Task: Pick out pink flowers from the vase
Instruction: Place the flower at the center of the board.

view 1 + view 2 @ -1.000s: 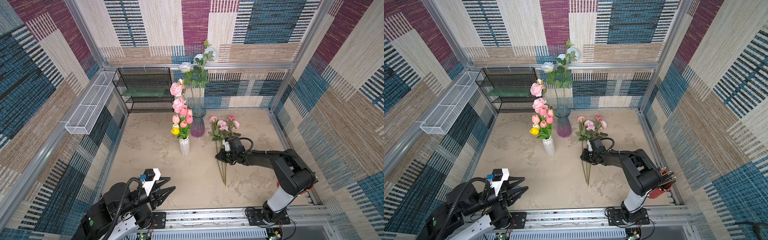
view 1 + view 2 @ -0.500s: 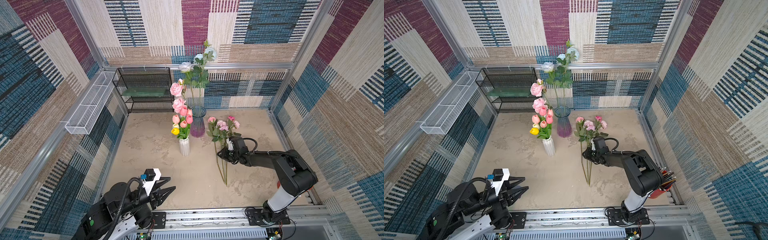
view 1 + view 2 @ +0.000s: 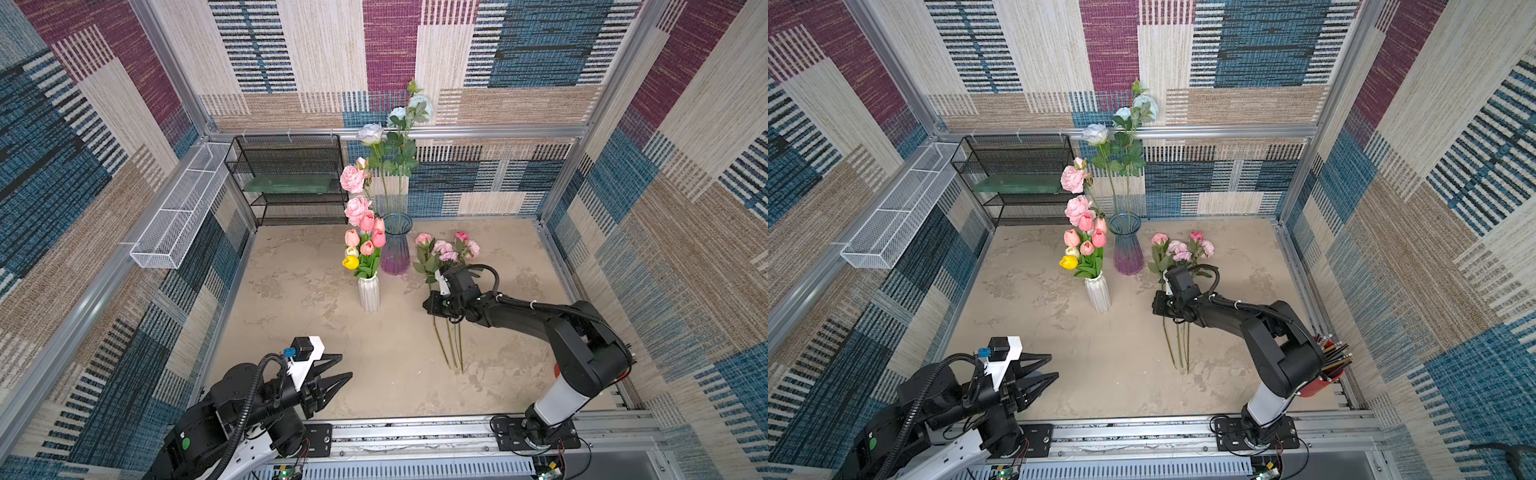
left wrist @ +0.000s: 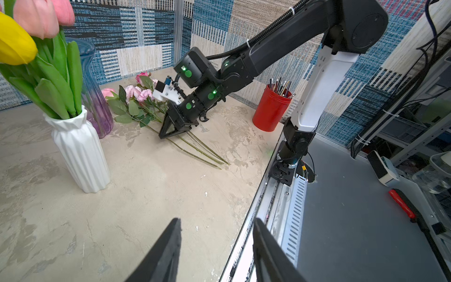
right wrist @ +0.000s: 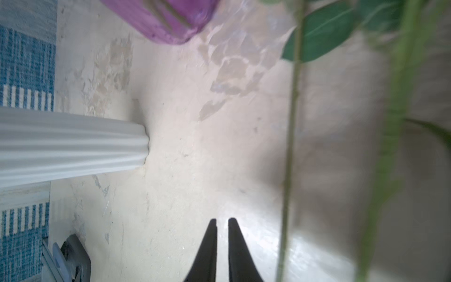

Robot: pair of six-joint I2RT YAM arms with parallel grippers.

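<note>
Walls: three sides, covered in woven patchwork panels of blue, maroon, beige and striped cloth.

Aluminium frame: upright posts at the far corners and a rail across the far wall.

Counter: beige, mottled, stone-like finish with darker blotches. Lighting is even, and the right wrist view shows a bright sheen on the surface.

Black mesh rack: stands in the far left corner, tiered, with a green slab on an upper tier.

White mesh basket: long and divided, fixed to the left wall above the counter's left edge.

Red cup: at the near right corner, holding thin sticks.

Slotted metal rail: runs along the near edge, with a grey surface beyond it.
</note>
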